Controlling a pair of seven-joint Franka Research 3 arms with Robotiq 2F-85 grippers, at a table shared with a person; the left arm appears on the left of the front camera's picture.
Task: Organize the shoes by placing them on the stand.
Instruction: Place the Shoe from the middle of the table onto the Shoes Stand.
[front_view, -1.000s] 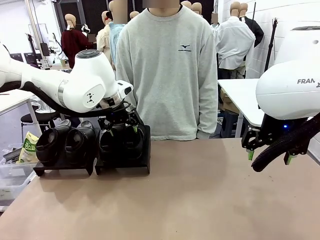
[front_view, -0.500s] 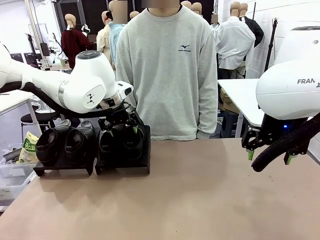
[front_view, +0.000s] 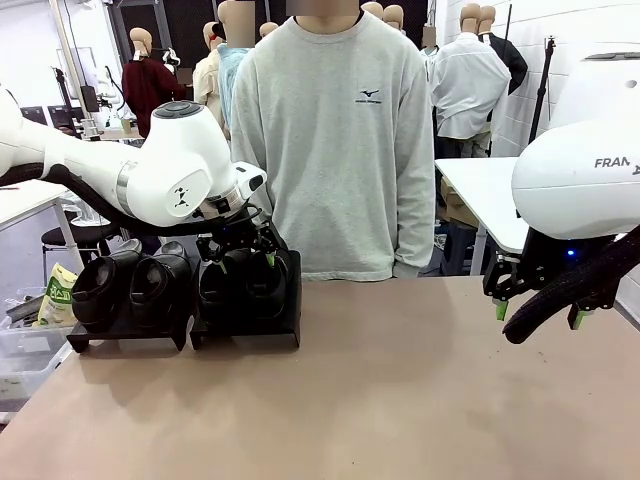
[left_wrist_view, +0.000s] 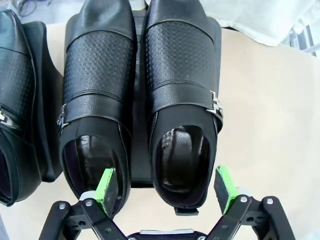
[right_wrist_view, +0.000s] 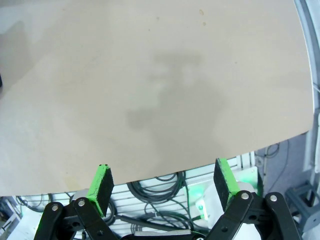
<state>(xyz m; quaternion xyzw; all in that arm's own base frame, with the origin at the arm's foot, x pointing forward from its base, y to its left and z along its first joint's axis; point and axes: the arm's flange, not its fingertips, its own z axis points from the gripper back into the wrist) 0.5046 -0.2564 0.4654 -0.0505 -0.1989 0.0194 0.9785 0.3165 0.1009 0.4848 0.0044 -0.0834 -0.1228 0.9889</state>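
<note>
Four black shoes (front_view: 185, 285) sit on two dark stands at the far left of the table (front_view: 380, 390), and we take them from left to right. Well to the left of our left gripper (front_view: 240, 247), the first pair (front_view: 130, 285) rests on the left stand (front_view: 125, 335), openings tipped toward us. Just beside it stands the right stand (front_view: 292, 300), touching or nearly touching the first; we cannot tell which.

Directly under our left gripper lies the second pair. In the left wrist view the fingers rise from the bottom edge with their green pads (left_wrist_view: 105, 184) spread wide, clamped on nothing. Ahead of the gripper (left_wrist_view: 165, 187), the right shoe (left_wrist_view: 182, 100) of this pair lies between the two pads, its heel opening nearest us. Its neighbour (left_wrist_view: 97, 100) lies just beside it, and the pad seen on the left hangs over that shoe's opening. Both show dotted uppers and a strap with a small metal buckle. A third shoe (left_wrist_view: 17, 100) shows at the left edge of that view.

Behind the table stands a person in a grey sweatshirt (front_view: 335, 140).

Well to the right, our right gripper (front_view: 537, 310) hangs above the table's right edge, its fingers apart and holding nothing. In the right wrist view the gripper (right_wrist_view: 163, 187) has bare tabletop (right_wrist_view: 150, 90) ahead of it and cables (right_wrist_view: 160, 197) on the floor beneath.
</note>
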